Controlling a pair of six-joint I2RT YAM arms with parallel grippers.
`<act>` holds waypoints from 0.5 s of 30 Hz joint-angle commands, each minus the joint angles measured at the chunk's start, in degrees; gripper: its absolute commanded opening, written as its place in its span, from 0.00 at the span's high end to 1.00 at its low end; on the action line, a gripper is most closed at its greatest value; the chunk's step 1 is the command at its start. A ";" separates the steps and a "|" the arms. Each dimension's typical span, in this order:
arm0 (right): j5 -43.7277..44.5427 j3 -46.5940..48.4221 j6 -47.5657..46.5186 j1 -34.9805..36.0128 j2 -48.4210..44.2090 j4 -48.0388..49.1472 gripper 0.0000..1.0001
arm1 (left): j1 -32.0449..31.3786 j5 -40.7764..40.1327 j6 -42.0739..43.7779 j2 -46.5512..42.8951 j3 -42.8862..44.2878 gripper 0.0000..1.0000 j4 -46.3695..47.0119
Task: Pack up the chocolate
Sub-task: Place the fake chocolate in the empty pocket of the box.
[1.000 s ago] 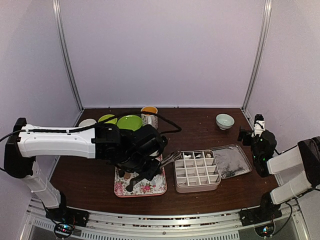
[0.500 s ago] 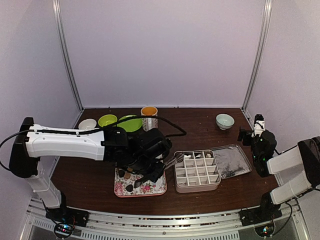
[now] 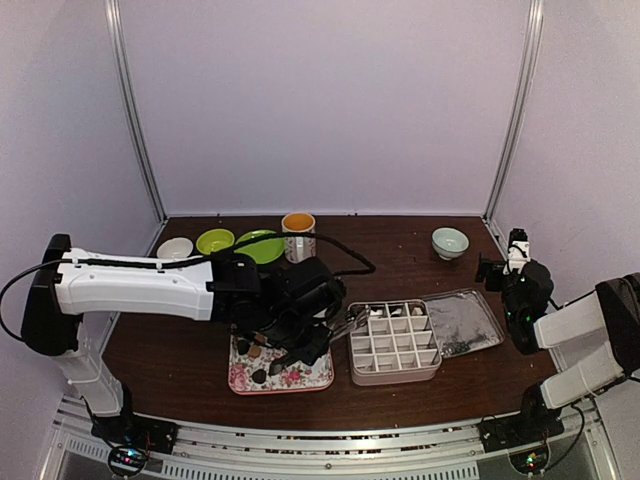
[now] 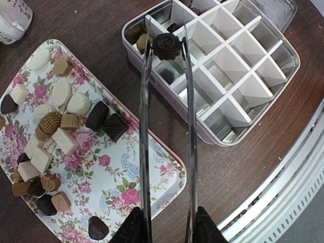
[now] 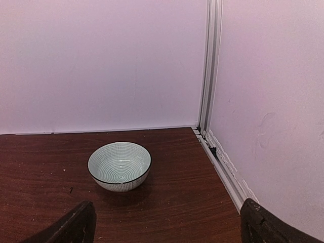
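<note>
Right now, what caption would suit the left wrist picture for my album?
The left gripper holds tongs pinching a dark chocolate over the divided tin, beside a floral tray of assorted chocolates.

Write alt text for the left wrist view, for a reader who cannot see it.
The left hand grips metal tongs that hold a dark chocolate over a divided tin. Left of the tin, a floral tray carries many brown, tan and white chocolates.

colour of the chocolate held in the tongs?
Dark brown chocolate, gripped in the tongs; clearest in the left wrist view.
</note>
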 commanded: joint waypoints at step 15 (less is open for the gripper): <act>0.23 0.80 0.03 -0.29 0.14 0.03 0.00 | -0.24 0.02 1.03 -1.77 2.48 0.65 -0.32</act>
